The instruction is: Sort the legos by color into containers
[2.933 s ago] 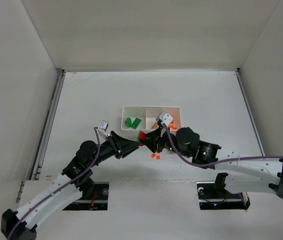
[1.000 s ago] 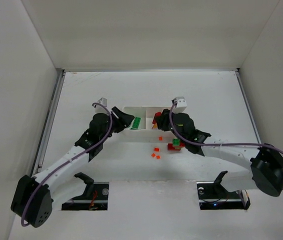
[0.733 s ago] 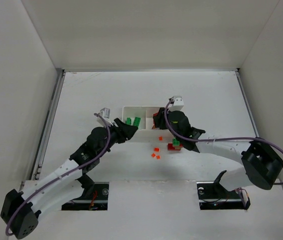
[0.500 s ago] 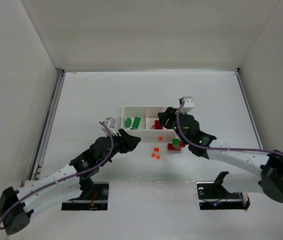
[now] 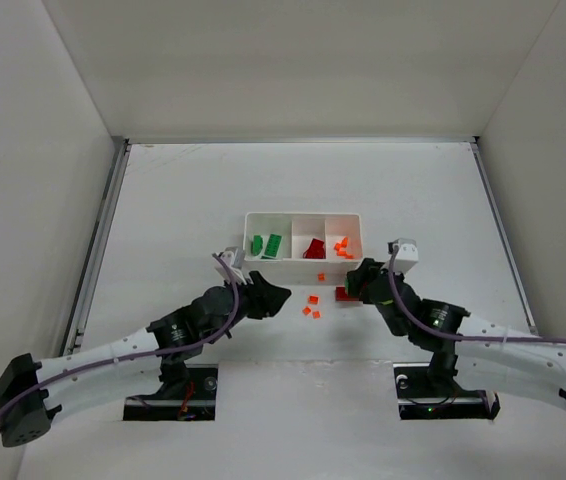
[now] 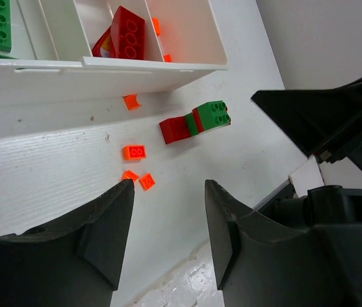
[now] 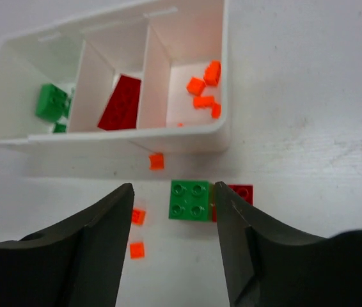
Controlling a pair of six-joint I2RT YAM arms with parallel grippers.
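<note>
Left pincer spread, empty, right pincer spread, empty

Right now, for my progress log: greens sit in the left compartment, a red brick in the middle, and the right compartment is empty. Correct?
Not quite: the right compartment is not empty. It holds several orange pieces, as the right wrist view shows. The greens in the left and the red brick in the middle are as you say.
</note>
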